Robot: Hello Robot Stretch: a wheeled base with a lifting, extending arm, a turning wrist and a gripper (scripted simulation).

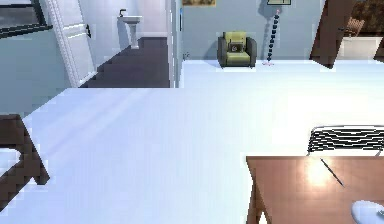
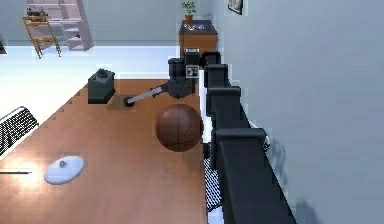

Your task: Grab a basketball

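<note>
A brown-orange basketball shows against the right edge of the wooden table, close beside the dark arm. Farther up the table is the gripper's dark body, and its thin fingers reach left to the gripper's far end. A small dark box stands on the table just left of the fingertips. The gripper holds nothing. The ball lies nearer the camera than the fingers, apart from them.
A white dish-like thing and a thin dark pen lie on the table; a wire chair stands at its left. A dresser with a plant stands beyond. Ahead are the table corner, a green armchair and open pale floor.
</note>
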